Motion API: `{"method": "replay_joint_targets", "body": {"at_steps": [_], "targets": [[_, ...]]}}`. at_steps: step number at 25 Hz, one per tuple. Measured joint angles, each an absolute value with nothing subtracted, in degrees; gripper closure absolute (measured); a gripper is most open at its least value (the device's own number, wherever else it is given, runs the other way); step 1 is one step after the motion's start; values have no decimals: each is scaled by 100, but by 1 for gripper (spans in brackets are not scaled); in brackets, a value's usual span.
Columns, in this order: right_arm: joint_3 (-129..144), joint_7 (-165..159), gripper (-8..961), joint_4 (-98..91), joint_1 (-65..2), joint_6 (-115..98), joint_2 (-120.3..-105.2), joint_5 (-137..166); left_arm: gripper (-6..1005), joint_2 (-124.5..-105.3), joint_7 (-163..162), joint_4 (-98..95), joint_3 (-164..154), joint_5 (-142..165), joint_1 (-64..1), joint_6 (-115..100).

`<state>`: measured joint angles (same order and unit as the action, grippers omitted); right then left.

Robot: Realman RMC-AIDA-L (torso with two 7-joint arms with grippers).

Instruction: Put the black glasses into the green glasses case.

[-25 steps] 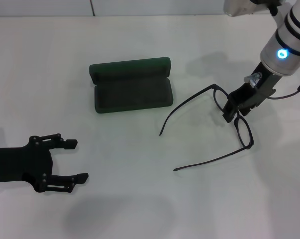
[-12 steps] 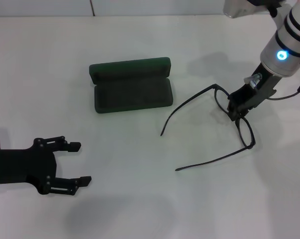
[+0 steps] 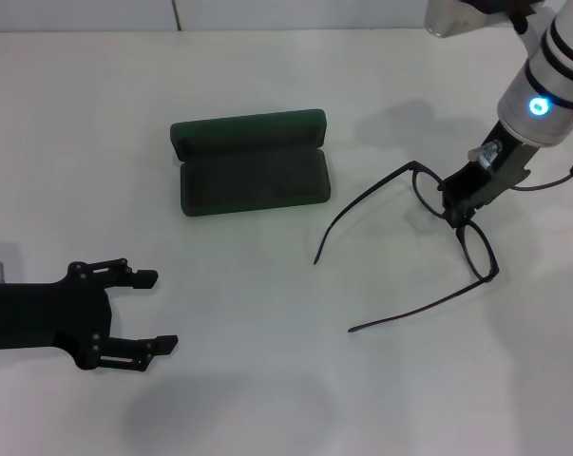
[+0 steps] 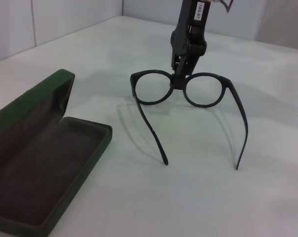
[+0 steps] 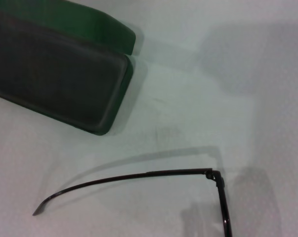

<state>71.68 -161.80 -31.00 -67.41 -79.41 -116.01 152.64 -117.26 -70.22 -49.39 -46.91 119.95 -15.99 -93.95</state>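
Black glasses [image 3: 454, 223], thin-framed with two rounded clear lenses and long slim temple arms, are held at the bridge by the right gripper [image 3: 457, 211], whose two dark fingers are clamped together on the frame between the lenses. In the left wrist view the glasses [image 4: 188, 91] stand upright on edge, lenses facing away from the case, with both temple arms unfolded and reaching back toward the camera; their tips appear to rest on the white tabletop [image 3: 267, 380]. The right gripper [image 4: 181, 79] comes down onto the bridge from above.

The green glasses case [image 3: 251, 162], a dark green rectangular hard shell with rounded corners and dark felt-like lining, lies open and is seen to hold nothing. The glasses are placed to the right of the case, apart from it, the nearer temple tip lying closest to the case's front right corner. The case lid is hinged back on the far side of the tray.

The left gripper [image 3: 148, 309], black, is located well in front of the case and to its left, low over the tabletop, its fingers spread apart and gripping nothing.
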Motion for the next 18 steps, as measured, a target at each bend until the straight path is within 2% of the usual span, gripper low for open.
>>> {"method": "replay_joint_targets", "body": {"at_steps": [6, 18], "targets": [[7206, -16118, 882, -3240, -6686, -7969, -11589, 15254, 105, -11724, -7023, -4939, -4690, 11997, -1610, -9395], [6487, -15504, 882, -4324, -5962, -8459, -11479, 14859, 105, -11751, -7073, -4939, -4714, 11998, -1640, -9409]]}}
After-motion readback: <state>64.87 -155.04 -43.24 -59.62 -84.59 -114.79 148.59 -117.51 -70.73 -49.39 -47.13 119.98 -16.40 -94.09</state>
